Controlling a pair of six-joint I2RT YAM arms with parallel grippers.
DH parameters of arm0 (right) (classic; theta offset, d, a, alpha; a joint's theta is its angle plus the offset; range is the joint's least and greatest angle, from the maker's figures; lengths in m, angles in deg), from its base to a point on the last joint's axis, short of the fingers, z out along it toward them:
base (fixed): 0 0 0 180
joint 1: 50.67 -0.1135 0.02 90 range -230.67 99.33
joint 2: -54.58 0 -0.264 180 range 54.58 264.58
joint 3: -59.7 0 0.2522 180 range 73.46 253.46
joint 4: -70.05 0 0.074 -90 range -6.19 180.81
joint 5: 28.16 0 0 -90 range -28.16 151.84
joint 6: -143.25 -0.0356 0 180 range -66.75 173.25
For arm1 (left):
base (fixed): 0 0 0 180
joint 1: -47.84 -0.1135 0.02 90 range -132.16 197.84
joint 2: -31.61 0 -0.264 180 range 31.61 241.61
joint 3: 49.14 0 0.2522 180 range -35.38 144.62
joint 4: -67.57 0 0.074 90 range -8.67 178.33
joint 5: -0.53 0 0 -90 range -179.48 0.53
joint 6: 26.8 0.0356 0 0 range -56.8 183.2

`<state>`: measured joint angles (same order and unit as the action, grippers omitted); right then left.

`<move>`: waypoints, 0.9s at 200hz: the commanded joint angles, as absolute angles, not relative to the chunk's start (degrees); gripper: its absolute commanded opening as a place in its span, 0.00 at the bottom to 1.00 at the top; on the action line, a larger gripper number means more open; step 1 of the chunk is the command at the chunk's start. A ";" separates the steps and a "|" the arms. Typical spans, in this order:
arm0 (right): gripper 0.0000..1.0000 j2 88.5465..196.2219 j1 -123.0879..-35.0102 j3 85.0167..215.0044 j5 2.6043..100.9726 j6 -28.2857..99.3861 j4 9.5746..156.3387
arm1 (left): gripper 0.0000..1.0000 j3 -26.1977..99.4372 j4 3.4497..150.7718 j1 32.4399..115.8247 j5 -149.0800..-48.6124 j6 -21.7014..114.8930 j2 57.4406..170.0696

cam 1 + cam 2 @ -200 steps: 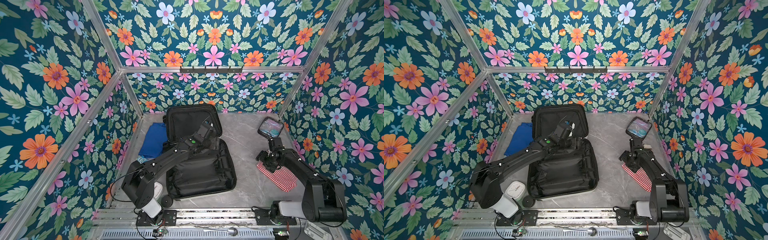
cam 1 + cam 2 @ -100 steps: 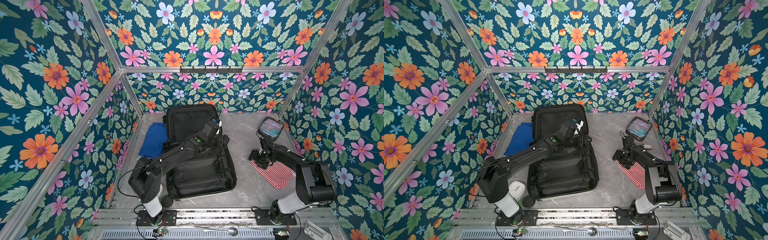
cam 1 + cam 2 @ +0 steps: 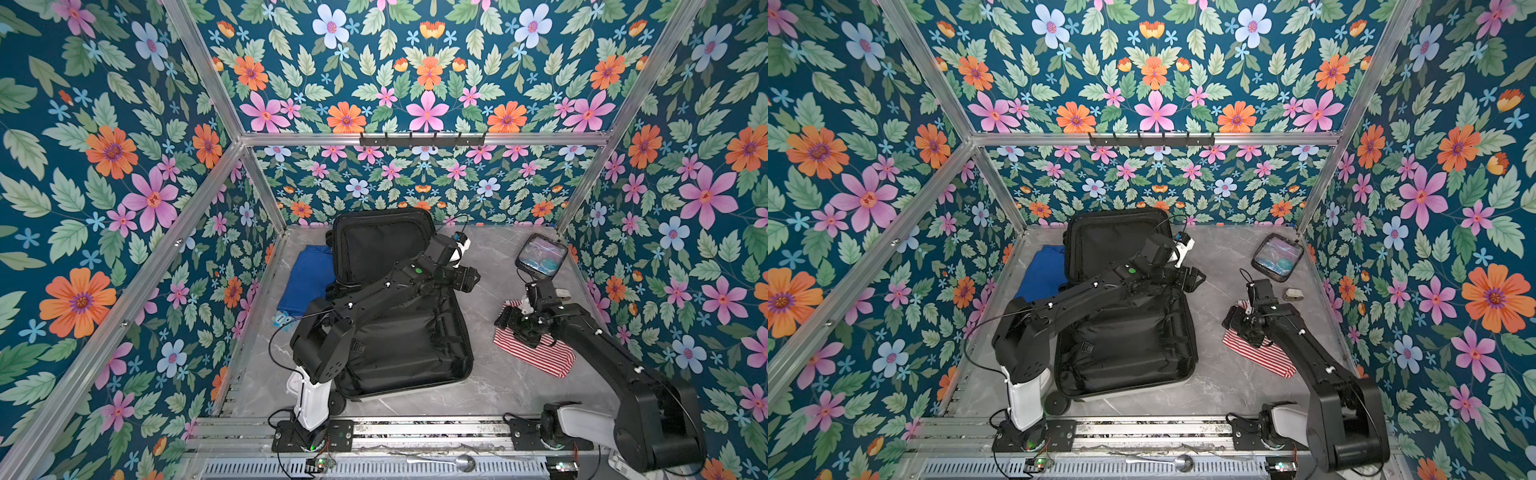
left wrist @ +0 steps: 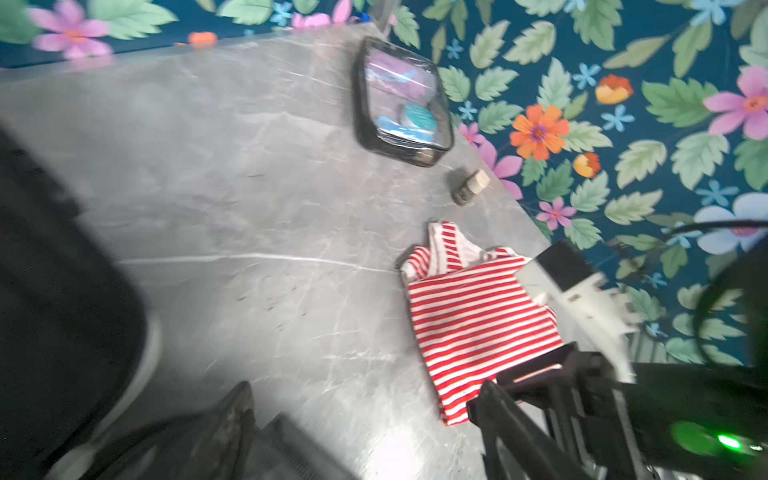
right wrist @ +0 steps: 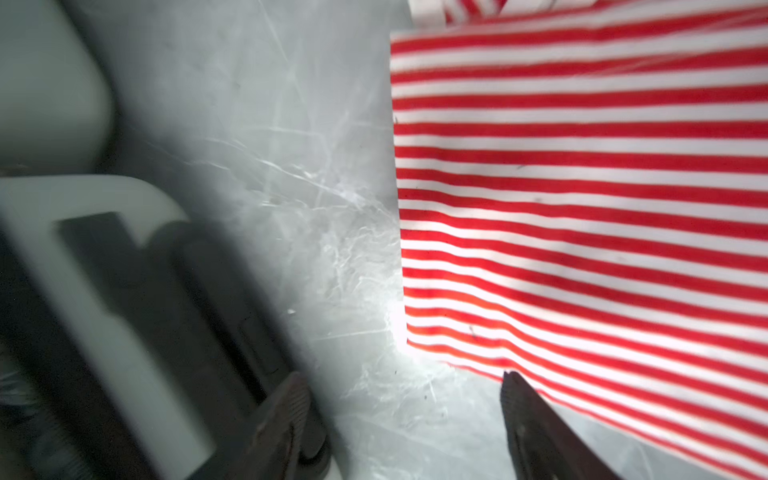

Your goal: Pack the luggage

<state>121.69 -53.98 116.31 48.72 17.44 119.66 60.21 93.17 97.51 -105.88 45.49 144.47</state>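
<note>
Little is judged done: the luggage (image 3: 415,349) is laid open left of centre on the worktop (image 3: 498,386), and nothing is seen in either black-lined half. A blue garment (image 3: 309,278), a striped garment (image 3: 536,357) and a clear pouch (image 3: 541,257) holding small items are left outside. The left end effector (image 3: 469,279) and the right end effector (image 5: 401,399) are held apart, with nothing gripped.

luggage (image 3: 407,353) | open | blk lining up, white shell rim | table ctr-left
</note>
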 commanded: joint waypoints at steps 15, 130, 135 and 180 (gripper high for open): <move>0.73 116.60 -38.16 114.14 47.78 17.27 129.22 | 0.82 67.38 94.57 100.72 -110.74 46.02 151.25; 0.77 121.19 -16.65 113.34 48.71 14.53 126.53 | 0.82 83.15 100.65 109.33 -103.99 36.62 170.15; 0.77 121.94 -16.63 113.19 48.81 14.58 126.13 | 0.82 83.55 100.82 109.52 -103.44 36.57 170.61; 0.76 126.42 -16.56 112.69 48.23 14.06 123.37 | 0.80 89.48 104.94 110.95 -98.97 35.49 176.04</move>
<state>125.19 -16.58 112.85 47.58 14.60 125.19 87.14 101.95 110.65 -103.19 36.57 174.24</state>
